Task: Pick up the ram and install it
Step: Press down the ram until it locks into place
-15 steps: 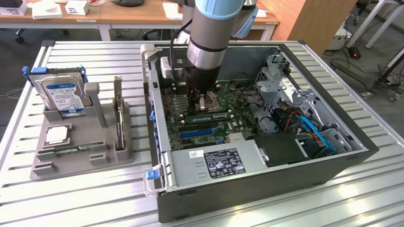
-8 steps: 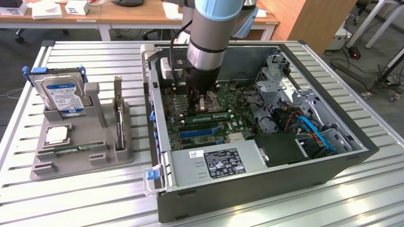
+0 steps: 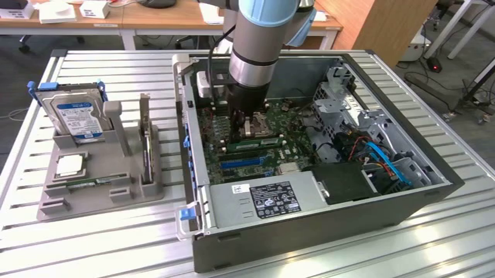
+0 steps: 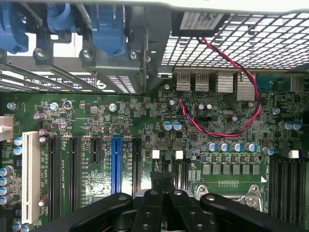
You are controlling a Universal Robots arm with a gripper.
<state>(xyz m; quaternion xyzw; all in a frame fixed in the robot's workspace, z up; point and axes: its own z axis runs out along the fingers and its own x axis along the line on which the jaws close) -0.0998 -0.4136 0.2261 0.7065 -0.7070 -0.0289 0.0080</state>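
Exterior view: camera high, off the arm, angled down on a slatted metal table (image 3: 93, 237); open computer case (image 3: 309, 231) fills centre and right of frame, grey parts holder (image 3: 101, 185) at left, desks in the far background. Wrist view: mounted on the arm, inside the case, very near the motherboard (image 4: 145, 121), facing its slots. Shared ground: the motherboard (image 3: 263, 133) and case interior.
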